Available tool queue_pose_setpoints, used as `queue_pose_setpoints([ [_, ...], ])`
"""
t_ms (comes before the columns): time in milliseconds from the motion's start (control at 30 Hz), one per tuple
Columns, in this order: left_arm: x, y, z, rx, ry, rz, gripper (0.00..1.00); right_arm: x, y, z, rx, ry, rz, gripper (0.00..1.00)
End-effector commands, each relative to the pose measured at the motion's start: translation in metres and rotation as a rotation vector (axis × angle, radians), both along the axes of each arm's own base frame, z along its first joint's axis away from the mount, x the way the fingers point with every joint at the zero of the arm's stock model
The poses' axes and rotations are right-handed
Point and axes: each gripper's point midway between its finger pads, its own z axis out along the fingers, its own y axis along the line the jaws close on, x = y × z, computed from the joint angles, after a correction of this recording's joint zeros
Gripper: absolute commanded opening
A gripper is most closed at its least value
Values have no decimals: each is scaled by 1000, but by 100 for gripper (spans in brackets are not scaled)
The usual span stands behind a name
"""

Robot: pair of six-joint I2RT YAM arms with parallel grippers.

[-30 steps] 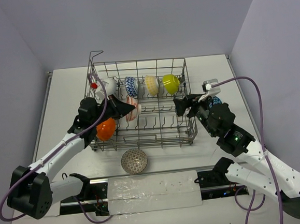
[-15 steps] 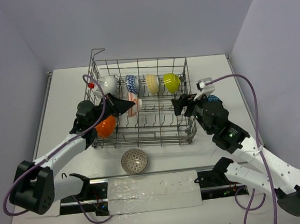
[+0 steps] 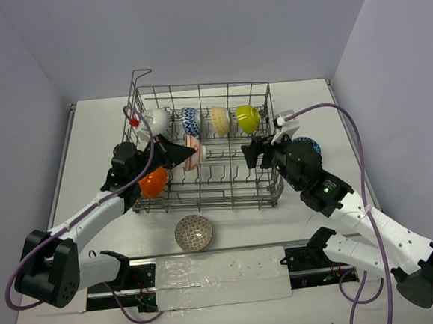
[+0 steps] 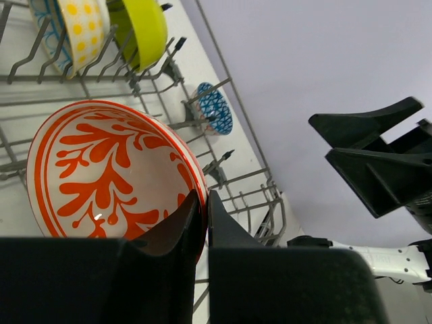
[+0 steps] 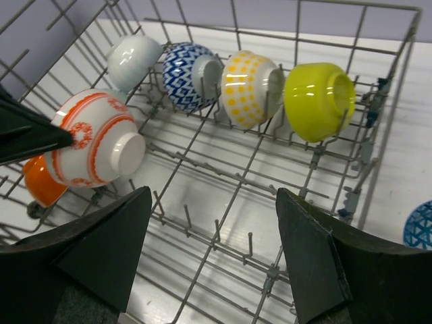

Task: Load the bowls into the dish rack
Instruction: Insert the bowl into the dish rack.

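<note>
Left wrist | left gripper (image 4: 204,202) pinches glossy red-white bowl (image 4: 101,169) | right gripper (image 5: 212,202) spread | wire dish rack (image 3: 195,86)

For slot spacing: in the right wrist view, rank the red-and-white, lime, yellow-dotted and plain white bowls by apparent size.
1. Red-and-white bowl, though nearest the camera.
2. Lime bowl and yellow-dotted bowl: about alike.
3. Plain white bowl, farthest back.

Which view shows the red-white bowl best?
Right wrist: the red-white bowl is nearly whole, on its side, foot and outer pattern clear. Left wrist shows only its inside, close up, lower edge cut off by the left gripper, whose jaws pinch its rim. Top external shows it small, partly behind that gripper.
</note>
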Motion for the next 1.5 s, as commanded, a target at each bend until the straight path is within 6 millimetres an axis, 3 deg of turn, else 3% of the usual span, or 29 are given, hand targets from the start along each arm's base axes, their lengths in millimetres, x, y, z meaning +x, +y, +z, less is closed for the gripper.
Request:
queue_pose_setpoints([
  [0,-1,1,23,25,-69,-21,0,1,19,36,56,-61,89,81],
  [233,-8,3,40,96,-99,-50,0,-1,50,44,128,-12,216,74],
  [467,-6,3,51,123,-106,-72,0,4,76,52,233,36,278,58],
  [667,-6,9,47,69,-90,-82,0,2,97,46,320,94,351,52],
  [933,3,22,40,-12,-68,-69,0,5,109,26,372,174,362,42],
  [1167,5,23,42,-38,-62,-83,0,10,116,-10,403,265,340,41],
  [1467,1,19,46,-62,-66,-120,0,17,135,-29,446,334,400,41],
])
